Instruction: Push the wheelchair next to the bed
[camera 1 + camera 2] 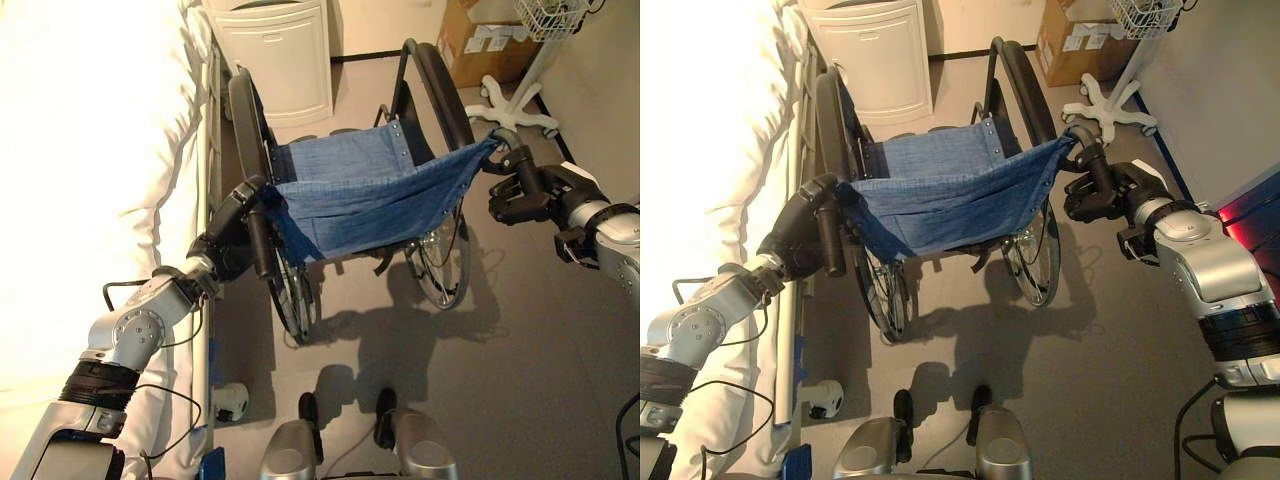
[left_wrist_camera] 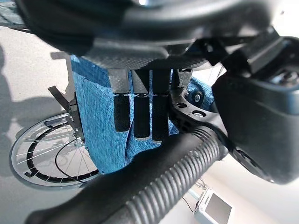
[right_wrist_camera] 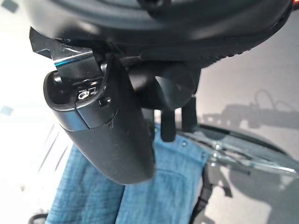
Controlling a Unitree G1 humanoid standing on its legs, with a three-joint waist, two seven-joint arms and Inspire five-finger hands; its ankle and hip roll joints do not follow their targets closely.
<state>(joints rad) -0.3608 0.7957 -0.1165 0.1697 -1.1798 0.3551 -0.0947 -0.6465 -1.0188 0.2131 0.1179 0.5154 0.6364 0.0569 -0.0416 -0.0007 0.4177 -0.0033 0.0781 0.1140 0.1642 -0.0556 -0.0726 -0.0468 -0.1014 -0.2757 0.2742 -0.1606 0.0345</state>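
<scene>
The wheelchair (image 1: 360, 190), black-framed with a blue cloth back sling, stands with its back toward me and its left wheel (image 1: 290, 295) close beside the bed (image 1: 90, 150) with white bedding. My left hand (image 1: 232, 240) rests at the left push handle (image 2: 163, 177). Its fingers (image 2: 142, 116) are closed on the ribbed grip. My right hand (image 1: 525, 195) is at the right push handle (image 1: 505, 140), fingers curled round it, with the thumb (image 3: 107, 135) alongside.
The bed's side rail (image 1: 212, 130) runs along the wheelchair's left. Ahead stand a white cabinet (image 1: 280, 55), a cardboard box (image 1: 480, 45) and a white wheeled stand base (image 1: 515, 105). Grey floor (image 1: 520, 340) lies open to the right.
</scene>
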